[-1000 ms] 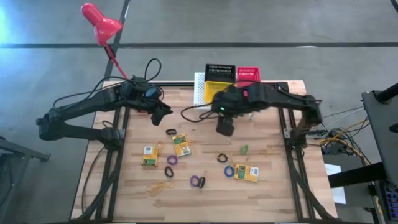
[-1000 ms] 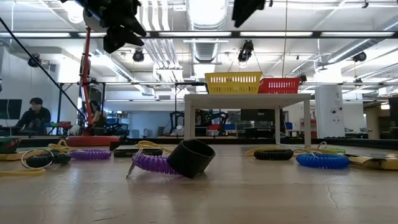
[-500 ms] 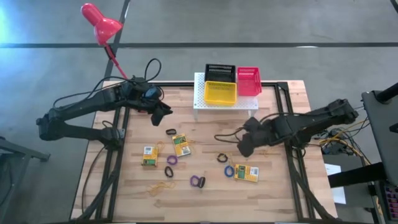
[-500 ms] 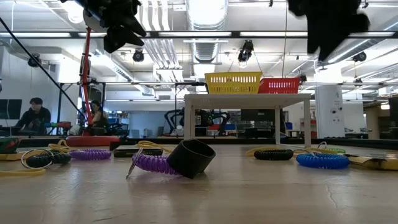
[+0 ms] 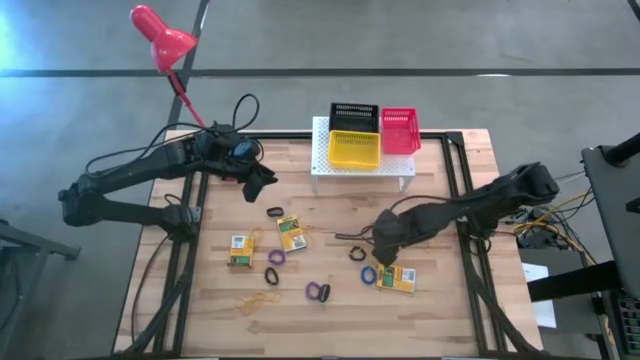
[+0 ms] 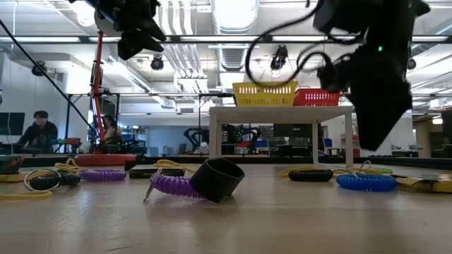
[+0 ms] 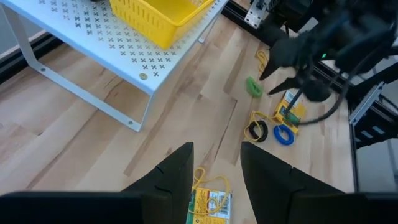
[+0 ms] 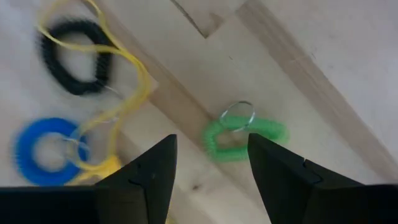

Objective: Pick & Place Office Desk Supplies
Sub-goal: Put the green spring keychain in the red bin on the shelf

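We have the right gripper (image 5: 383, 240) low over the middle-right of the table (image 5: 450, 310), its fingers (image 8: 155, 171) spread and holding nothing. In the right wrist view a green ring (image 8: 244, 137) lies flat on the wood right between them, a small metal loop at its edge. A black ring (image 8: 78, 57) and a blue ring (image 8: 42, 151) lie just beyond it, tangled with a yellow rubber band (image 8: 127, 68), and a card box (image 5: 396, 278) sits near the blue one.

We judge the step in hand to be picking up the green ring. To do it well, we should come straight down, keep the ring centred between the fingers, and close across its narrow side so the coil is pinched and does not slip out flat. We should also keep the fingers off the rubber band, since catching it would probably drag the black and blue rings along.

The trays wait on the white stand (image 5: 322, 160) at the far edge: black tray (image 5: 354, 114), yellow tray (image 5: 355, 149) and red tray (image 5: 399, 130).

The left gripper (image 5: 257, 186) hangs high at the far left, waiting; its fingers (image 7: 177, 174) stand part open with nothing between them. More boxes and rings lie near the middle of the table, untouched.
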Tool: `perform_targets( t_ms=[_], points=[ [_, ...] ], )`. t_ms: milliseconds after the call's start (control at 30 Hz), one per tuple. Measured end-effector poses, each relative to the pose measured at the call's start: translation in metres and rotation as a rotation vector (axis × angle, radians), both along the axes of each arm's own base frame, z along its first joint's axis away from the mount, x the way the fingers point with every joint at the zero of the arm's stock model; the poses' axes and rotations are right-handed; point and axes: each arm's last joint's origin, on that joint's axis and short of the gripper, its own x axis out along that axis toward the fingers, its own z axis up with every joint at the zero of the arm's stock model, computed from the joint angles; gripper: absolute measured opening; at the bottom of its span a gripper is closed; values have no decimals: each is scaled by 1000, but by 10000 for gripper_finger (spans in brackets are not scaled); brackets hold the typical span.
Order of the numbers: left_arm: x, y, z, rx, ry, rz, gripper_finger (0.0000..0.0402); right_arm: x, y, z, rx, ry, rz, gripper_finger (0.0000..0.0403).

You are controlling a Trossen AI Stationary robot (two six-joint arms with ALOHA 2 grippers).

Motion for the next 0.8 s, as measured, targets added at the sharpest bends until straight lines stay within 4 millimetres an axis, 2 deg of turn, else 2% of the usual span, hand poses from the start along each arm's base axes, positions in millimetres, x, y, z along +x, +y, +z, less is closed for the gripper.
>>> perform_targets(
  t_ms=[267,433,600,800],
  points=[
    [0,0,0,-40,-6,31,138,12,3,-33,21,131,130,152],
    [0,0,0,-58,-9,45,138,16,4,-38,46,138,143,93],
    [0,0,0,-71,-10,54,138,20,4,-20,61,47,187,21],
    [1,0,1,-89,-15,69,138,14,0,36,96,-164,171,16]
  ],
)
